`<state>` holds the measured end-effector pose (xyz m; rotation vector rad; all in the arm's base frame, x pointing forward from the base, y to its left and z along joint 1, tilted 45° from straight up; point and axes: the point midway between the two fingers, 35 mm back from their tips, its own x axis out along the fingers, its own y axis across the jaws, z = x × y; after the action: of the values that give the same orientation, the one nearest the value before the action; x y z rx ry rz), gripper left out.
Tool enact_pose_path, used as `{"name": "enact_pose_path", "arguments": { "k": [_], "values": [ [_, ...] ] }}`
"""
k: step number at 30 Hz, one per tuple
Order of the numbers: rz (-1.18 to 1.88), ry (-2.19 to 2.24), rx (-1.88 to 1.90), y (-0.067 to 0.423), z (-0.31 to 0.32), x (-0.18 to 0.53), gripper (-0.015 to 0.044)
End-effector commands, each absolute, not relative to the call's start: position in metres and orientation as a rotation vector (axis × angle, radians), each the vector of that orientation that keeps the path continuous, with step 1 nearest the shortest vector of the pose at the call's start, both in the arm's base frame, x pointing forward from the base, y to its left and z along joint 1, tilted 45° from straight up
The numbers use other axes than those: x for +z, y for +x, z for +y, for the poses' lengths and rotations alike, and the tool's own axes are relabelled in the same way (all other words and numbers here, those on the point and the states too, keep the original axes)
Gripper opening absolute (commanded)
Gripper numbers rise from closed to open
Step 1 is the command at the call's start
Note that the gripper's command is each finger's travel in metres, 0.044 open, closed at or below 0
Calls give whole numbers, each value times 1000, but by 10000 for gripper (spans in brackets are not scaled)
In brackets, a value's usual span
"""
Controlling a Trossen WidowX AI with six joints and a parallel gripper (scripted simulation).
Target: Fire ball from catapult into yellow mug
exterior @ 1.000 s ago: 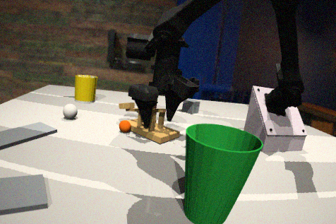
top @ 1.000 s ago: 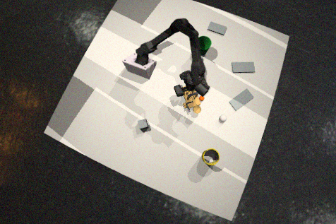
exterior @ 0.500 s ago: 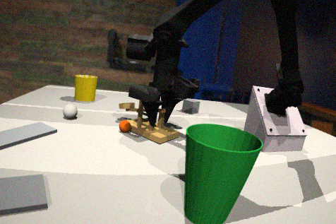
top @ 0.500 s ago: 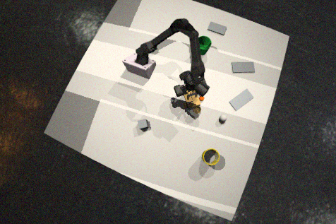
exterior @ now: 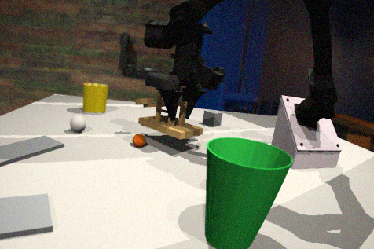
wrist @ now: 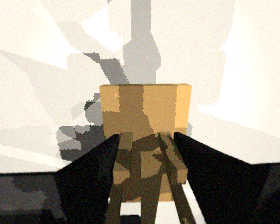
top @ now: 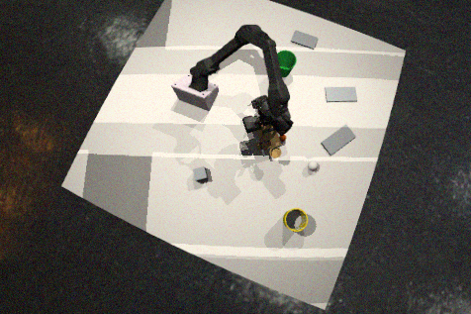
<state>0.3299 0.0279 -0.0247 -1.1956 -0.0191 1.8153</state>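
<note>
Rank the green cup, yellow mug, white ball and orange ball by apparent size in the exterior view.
1. green cup, nearest the camera, so true size is unsure
2. yellow mug
3. white ball
4. orange ball

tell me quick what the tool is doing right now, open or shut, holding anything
Tool: shut on the wooden catapult, gripping its upright frame; the orange ball lies loose on the table beside it.
</note>
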Motion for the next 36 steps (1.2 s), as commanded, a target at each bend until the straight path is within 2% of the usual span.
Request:
{"name": "enact_pose_path", "arguments": {
  "k": [1,25,36],
  "values": [
    [65,-1153,1791,333,14,-29,0],
    [709,-568,1529,336,-66,-109,0],
    [724,-552,1520,340,-64,-115,0]
  ]
}}
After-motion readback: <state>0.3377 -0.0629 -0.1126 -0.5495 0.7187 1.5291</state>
